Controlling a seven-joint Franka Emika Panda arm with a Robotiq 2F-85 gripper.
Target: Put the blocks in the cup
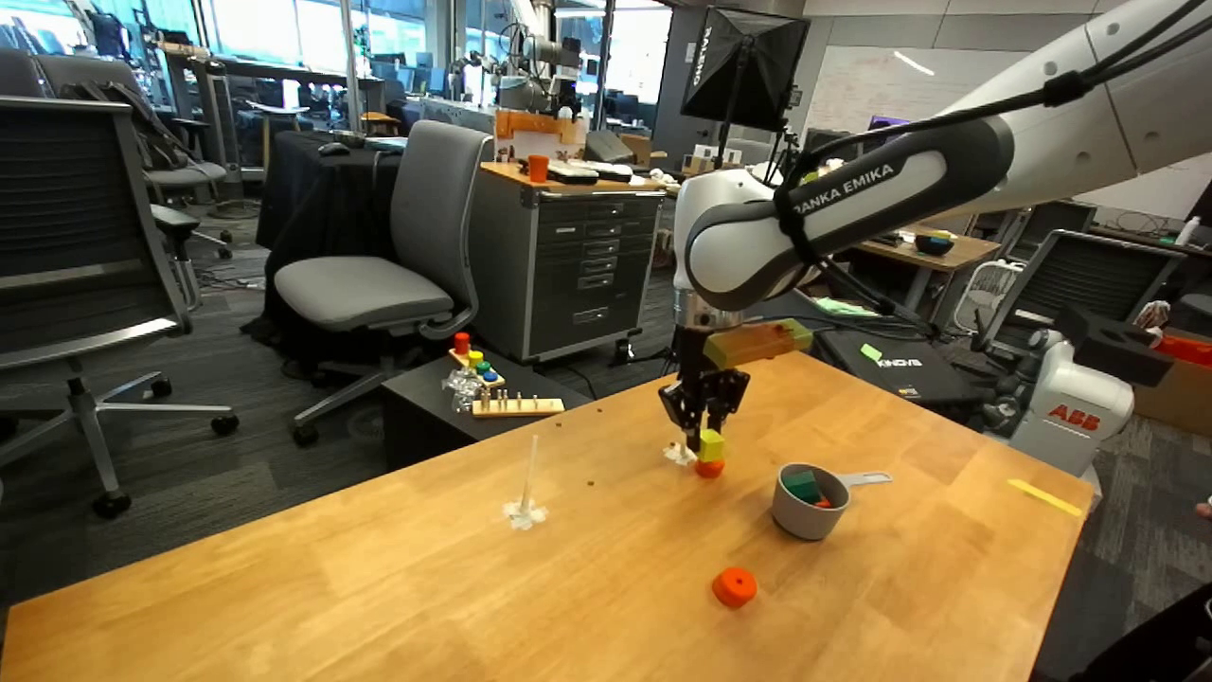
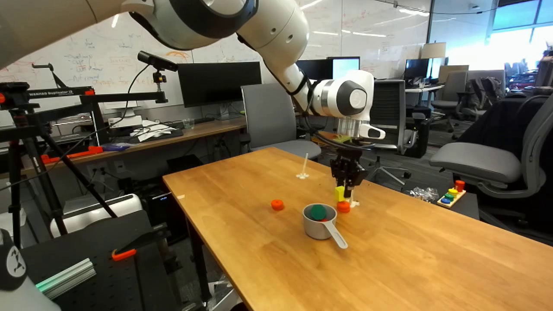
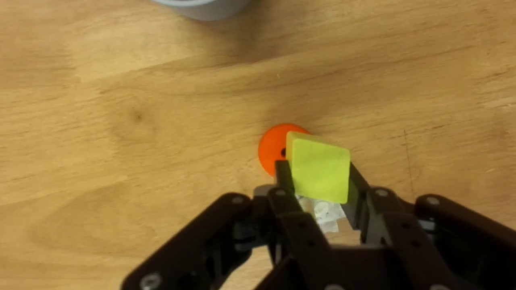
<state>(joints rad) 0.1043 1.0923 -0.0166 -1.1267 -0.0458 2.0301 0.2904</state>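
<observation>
Wrist view shows my gripper [image 3: 317,180] with its jaws clamped on the yellow block [image 3: 320,171], over a round orange block [image 3: 272,148]; whether those two touch, I can't tell. Both exterior views put them near the bench edge [image 1: 615,409] beside the low black stand [image 1: 417,426], the grey cup [image 1: 800,521] farther in, holding a green block [image 1: 802,486] and something reddish [image 1: 823,504].

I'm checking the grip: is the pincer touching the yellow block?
Touching. The wrist view shows the pincer closed on the yellow block, its fingers against two opposite sides with no gap.
</observation>
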